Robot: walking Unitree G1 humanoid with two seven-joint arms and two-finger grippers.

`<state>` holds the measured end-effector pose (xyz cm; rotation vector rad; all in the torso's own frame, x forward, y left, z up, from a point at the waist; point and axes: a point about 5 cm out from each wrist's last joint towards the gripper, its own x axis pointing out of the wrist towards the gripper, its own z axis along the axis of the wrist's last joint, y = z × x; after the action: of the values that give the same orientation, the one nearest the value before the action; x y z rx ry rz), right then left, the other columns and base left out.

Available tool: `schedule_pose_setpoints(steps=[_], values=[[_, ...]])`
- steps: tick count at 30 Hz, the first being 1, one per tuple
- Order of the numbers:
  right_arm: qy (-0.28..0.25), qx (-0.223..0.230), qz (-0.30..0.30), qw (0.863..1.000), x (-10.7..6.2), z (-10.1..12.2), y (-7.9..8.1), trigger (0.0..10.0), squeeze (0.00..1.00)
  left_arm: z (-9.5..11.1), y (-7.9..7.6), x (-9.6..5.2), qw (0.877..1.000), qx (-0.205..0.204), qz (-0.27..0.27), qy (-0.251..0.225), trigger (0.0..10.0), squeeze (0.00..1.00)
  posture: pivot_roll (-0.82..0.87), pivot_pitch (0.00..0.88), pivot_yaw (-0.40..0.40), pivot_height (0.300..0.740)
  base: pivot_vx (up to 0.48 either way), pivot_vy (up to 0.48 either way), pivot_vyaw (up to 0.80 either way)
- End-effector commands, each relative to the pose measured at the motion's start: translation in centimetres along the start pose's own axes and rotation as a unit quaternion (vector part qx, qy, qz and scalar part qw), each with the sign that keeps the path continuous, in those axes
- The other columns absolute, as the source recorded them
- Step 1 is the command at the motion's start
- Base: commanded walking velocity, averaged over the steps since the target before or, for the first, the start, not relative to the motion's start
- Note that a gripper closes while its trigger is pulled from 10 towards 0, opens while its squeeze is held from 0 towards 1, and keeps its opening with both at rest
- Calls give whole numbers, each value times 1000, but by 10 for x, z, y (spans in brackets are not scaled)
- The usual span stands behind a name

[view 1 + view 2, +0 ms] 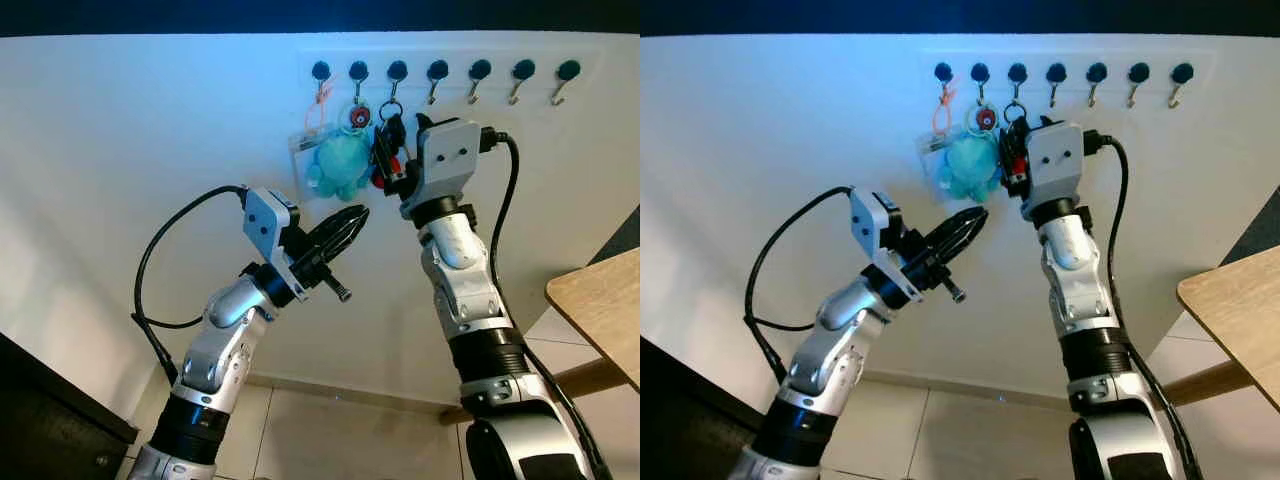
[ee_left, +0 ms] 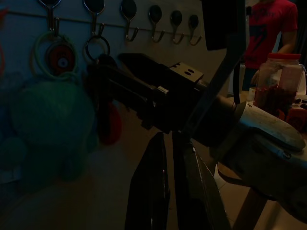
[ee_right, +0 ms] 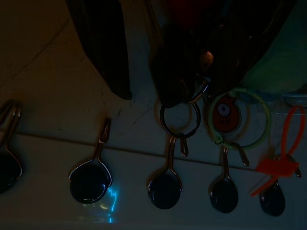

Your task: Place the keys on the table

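Keys (image 1: pixel 388 150) hang from third hook (image 1: pixel 397 72) on wall, beside teal plush (image 1: pixel 341 165). Right gripper (image 3: pixel 146 86) at the keys, fingers spread around them. Left gripper (image 1: pixel 352 222) raised below plush, fingers together. Table (image 1: pixel 600 300) at right.

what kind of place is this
Probably a home entryway or hallway. A rack of hooks on a white wall holds keys, a teal plush keychain and a badge. There is tiled floor below, a wooden table corner to the right, and the right gripper at the keys.
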<state>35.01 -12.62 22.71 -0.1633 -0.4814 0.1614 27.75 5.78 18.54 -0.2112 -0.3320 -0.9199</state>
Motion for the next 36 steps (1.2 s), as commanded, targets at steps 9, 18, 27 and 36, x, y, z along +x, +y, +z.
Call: schedule_pose_setpoints(steps=[9, 18, 27, 36], values=[[20, -7, -40, 999, -10, -2, 3, 10000, 0, 5, -2, 0, 1000, -1, -7, -1, 10000, 0, -8, 25, 68, 740, 0, 0, 0], [31, -14, -59, 998, -16, -5, 2, 10000, 0, 6, -2, -1, 1000, 1, -4, 0, 10000, 0, -7, 31, 67, 740, 0, 0, 0], [18, -11, -54, 998, -15, 1, 8, 3333, 0, 6, -1, 0, 1000, 2, 0, -1, 10000, 0, -7, 38, 63, 740, 0, 0, 0], [18, -6, -38, 999, -15, 2, 12, 0, 0, 6, -1, 0, 1000, 3, 2, -1, 10000, 0, -7, 40, 63, 740, 0, 0, 0]])
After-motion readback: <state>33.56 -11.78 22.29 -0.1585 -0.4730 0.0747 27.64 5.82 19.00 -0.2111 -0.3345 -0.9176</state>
